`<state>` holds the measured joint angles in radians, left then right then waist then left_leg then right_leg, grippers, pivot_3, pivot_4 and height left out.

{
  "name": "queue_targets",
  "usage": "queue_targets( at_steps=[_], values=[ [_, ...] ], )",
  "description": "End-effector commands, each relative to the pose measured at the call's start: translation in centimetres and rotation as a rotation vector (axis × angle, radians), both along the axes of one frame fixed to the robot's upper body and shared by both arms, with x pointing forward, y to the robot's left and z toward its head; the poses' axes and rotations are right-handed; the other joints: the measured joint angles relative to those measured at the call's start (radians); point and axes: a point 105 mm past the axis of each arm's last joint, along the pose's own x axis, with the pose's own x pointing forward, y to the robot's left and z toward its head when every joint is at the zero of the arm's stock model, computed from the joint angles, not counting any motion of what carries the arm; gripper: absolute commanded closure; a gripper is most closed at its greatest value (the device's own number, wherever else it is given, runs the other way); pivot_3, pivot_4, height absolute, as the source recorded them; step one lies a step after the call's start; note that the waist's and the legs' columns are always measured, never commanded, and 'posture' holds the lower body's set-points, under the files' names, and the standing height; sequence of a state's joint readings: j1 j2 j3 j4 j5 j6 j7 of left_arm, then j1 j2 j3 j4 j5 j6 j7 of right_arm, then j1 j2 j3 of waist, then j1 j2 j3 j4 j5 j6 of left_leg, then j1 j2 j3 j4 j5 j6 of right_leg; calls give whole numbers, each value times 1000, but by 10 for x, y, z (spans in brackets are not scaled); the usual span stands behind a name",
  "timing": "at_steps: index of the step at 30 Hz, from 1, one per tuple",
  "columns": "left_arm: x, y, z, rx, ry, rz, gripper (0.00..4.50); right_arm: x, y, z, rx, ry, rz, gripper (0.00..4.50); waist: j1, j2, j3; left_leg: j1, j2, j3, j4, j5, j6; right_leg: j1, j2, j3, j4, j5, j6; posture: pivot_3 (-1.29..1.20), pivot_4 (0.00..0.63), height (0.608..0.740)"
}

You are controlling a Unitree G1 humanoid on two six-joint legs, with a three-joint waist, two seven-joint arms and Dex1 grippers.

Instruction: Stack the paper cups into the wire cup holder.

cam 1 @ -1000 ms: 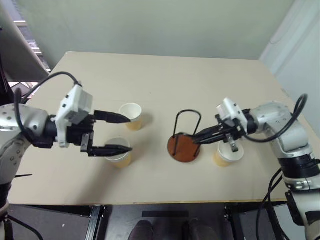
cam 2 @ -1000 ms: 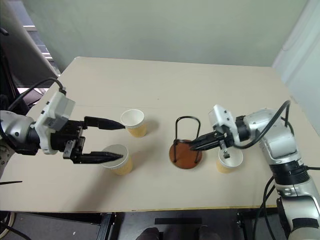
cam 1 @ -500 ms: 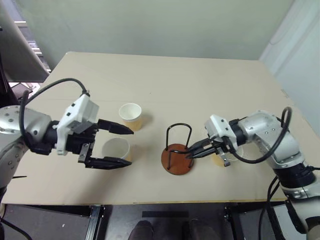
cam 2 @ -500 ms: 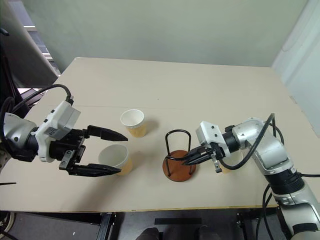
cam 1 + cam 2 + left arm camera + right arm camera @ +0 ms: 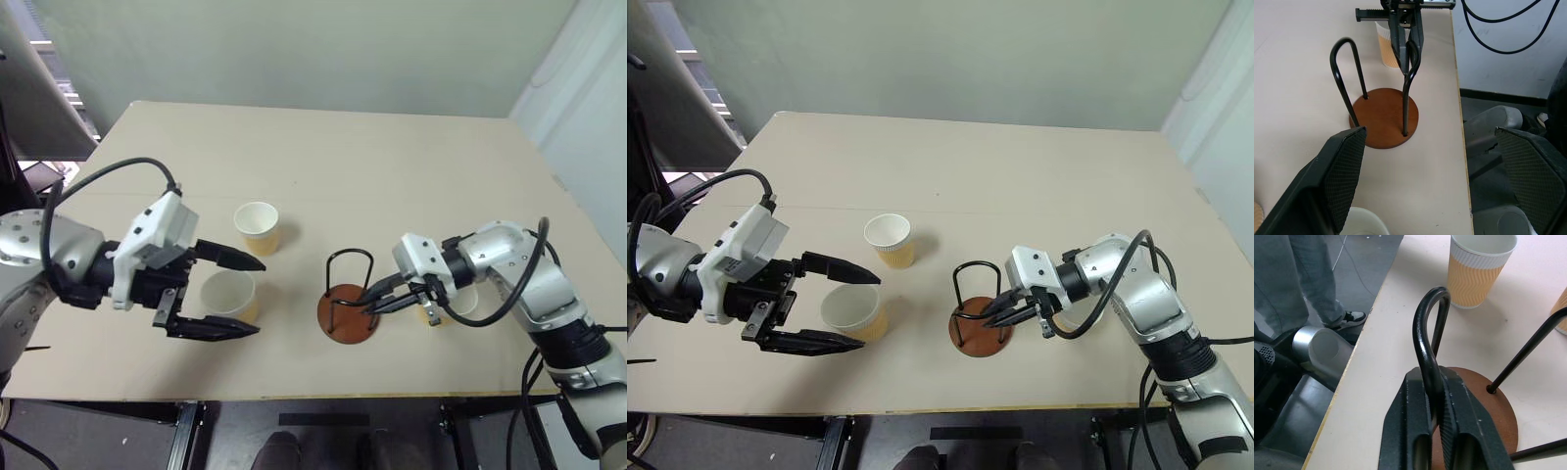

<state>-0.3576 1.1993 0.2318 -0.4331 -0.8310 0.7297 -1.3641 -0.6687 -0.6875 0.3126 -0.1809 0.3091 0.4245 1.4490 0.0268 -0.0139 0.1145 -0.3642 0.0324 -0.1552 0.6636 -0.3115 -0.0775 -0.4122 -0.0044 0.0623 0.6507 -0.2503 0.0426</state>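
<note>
Pale beige rectangular table [image 5: 392, 166] is carrying everything; its far half is lying bare, with open room toward the back edge and both far corners. All task things are sitting in the near half, close to the front edge.

Left gripper [image 5: 235, 294], black two-fingered with a white camera block, is hovering over the near-left part of the table, fingers spread wide, holding nothing. A yellow-tan ribbed paper cup with a white inside [image 5: 229, 294] is standing upright between the spread fingers, apart from both.

Right gripper [image 5: 377, 299] is reaching in from the right, fingers [image 5: 1415, 431] nearly together around one thin black wire loop of the wire cup holder [image 5: 348, 311], a round reddish-brown disc base with two black wire loops, standing just right of the table's middle near the front edge. Fingers look slightly parted on the wire; how firmly they are clamping it, cannot tell.

Second tan paper cup [image 5: 257, 227] is standing upright behind the first, well apart from the holder. Third tan paper cup [image 5: 453, 302] is sitting just right of the holder, partly hidden behind the right arm.

Right wrist view is giving the wire running down between the fingers. Left wrist view is giving the right fingers pinching the front loop, and the drop past the table's front edge.
</note>
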Motion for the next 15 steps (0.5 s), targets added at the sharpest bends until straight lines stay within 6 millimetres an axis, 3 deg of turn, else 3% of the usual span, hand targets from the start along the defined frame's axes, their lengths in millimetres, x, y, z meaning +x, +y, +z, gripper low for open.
queue_targets(
  at_steps=[1, 6, 10, 13, 15],
  values=[
    [-6, -1, 7, 12, -28, -17, 0, -2, 2, 10, -3, -45, 23, 2715, 0, 0, 0, 0, 0, 0, 0, 0, 0, 0, 0, 0, 0, 0, 0, 0, 150, 740],
    [-4, 1, 6, 14, -28, -14, 0, -4, -3, 36, 14, -87, 14, 972, 0, 0, 0, 0, 0, 0, 0, 0, 0, 0, 0, 0, 0, 0, 0, 0, 150, 740],
    [-1, 2, 6, 15, -31, -21, 0, -9, -27, 66, -73, -215, 5, 972, 4, 0, 0, -1, 0, 0, 0, 0, 0, 0, 0, 0, -1, 0, 0, 0, 150, 740],
    [-1, 2, 6, 16, -32, -29, 0, -12, -41, 77, -121, -253, -16, 972, 4, 0, 0, -1, 0, -1, -1, 0, 0, 1, 0, 0, -2, 0, 0, 0, 150, 740],
    [0, 1, 5, 13, -28, -42, 0, -16, -65, 77, -206, -254, -68, 972, 5, 0, 0, 0, 0, 0, -1, 0, 0, 2, 0, 0, -3, 0, 0, 0, 150, 740]
  ],
)
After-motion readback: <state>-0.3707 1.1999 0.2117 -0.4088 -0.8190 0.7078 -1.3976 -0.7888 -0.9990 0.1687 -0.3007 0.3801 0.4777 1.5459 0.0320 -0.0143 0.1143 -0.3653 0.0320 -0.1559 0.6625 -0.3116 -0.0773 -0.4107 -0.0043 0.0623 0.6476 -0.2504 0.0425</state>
